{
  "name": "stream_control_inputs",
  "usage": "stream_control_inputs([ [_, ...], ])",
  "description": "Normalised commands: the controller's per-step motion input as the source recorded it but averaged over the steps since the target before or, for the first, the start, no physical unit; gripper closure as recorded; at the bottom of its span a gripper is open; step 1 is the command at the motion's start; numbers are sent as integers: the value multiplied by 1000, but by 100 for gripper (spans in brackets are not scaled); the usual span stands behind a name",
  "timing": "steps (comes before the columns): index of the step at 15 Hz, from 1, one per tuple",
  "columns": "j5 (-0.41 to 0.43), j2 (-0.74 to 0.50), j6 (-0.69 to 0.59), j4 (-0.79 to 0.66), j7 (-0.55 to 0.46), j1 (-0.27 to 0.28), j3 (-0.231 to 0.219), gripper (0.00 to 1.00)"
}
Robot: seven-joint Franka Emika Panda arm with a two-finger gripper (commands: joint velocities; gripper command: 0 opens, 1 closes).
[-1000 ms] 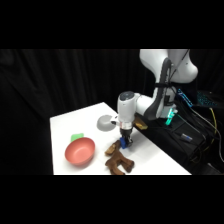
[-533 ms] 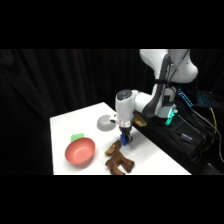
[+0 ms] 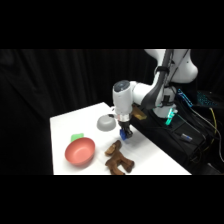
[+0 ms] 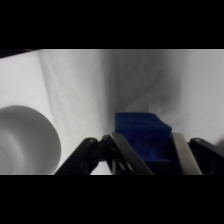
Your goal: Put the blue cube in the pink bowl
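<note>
Now lifted slightly from where it stood half a second ago, the white arm (image 3: 150, 92) reaches down from the upper right over the white table (image 3: 150, 155), gripper (image 3: 125, 135) vertical — its fingers (image 4: 186, 155) clamped on the blue cube (image 4: 142, 135), held just clear of the tabletop. The pink bowl (image 3: 80, 151) sits well apart at the near left, to the left of a brown toy (image 3: 117, 159) — a grey bowl (image 3: 105, 123) just behind.

The arm (image 3: 150, 90) consists of smooth white rounded segments joined by dark bands. Its wrist ends in a white cylindrical housing above a black gripper (image 3: 125, 133). The gripper has black linkage bars and pale metal fingers (image 4: 186, 155).
</note>
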Motion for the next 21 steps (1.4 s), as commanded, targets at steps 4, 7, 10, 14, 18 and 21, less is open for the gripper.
stream_control_inputs([
  [4,-21,-356,-273,-23,-102,-188,150,77],
  [7,6,-378,-317,-2,-133,-175,138,77],
  [10,45,-312,-340,74,-178,-165,132,77],
  [14,96,-159,-363,207,-251,-149,114,77],
  [18,128,15,-361,358,-332,-139,82,77],
  [21,179,141,-354,453,-356,-125,71,77],
])
